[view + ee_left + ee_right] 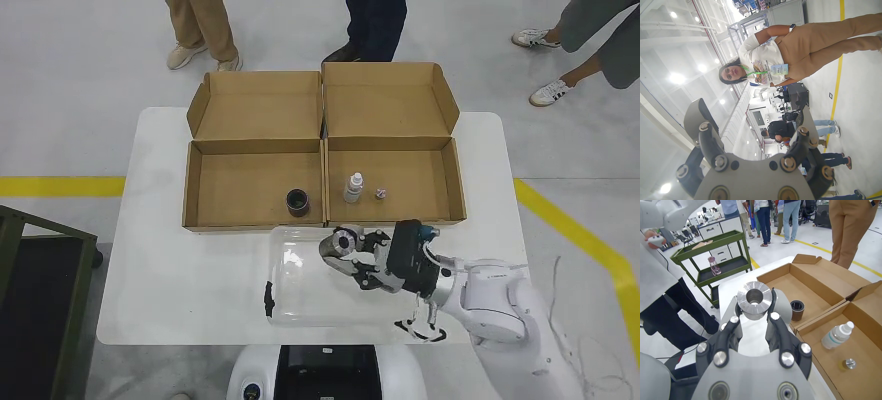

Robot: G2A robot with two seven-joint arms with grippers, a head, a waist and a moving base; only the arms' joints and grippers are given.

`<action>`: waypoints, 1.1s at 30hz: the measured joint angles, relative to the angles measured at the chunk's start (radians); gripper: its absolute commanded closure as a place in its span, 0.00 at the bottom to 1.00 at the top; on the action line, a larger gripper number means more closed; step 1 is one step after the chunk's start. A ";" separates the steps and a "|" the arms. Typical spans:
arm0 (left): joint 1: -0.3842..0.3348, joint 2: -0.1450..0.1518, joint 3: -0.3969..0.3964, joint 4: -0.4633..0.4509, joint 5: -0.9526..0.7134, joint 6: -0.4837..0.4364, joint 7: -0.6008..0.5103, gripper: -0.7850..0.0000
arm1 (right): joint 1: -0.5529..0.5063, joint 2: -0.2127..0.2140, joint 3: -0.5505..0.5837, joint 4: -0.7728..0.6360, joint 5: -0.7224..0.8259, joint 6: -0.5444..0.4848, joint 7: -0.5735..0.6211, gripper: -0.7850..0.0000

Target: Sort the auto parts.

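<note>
Ring (753,311): thick metal, hollow through the middle, held clear of the table over the back part of the clear tray (300,295).
Right gripper (754,306): jaws clamped on the ring's sides, just in front of the boxes.
Left gripper (750,111): aimed out across the room, jaws apart, nothing between them.
Left box (230,190): open cardboard; a dark cylindrical sleeve (297,200) stands upright in the corner next to the right box.
Right box (425,180): open cardboard; holds a small white bottle (353,187) with a small metal piece (380,193) beside it.
Table (160,250): white; the tray sits just in front of both boxes.
</note>
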 measured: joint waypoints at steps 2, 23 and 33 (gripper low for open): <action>0.000 0.000 0.000 0.000 0.000 0.000 0.000 0.00 | 0.003 0.001 0.009 0.008 0.041 0.013 -0.015 1.00; 0.000 0.000 0.000 0.000 0.000 0.000 0.000 0.00 | 0.013 0.010 0.091 0.081 0.388 0.067 -0.082 1.00; 0.000 0.000 0.000 0.000 0.000 0.000 0.000 0.00 | 0.026 0.011 0.069 0.094 0.343 0.108 -0.073 1.00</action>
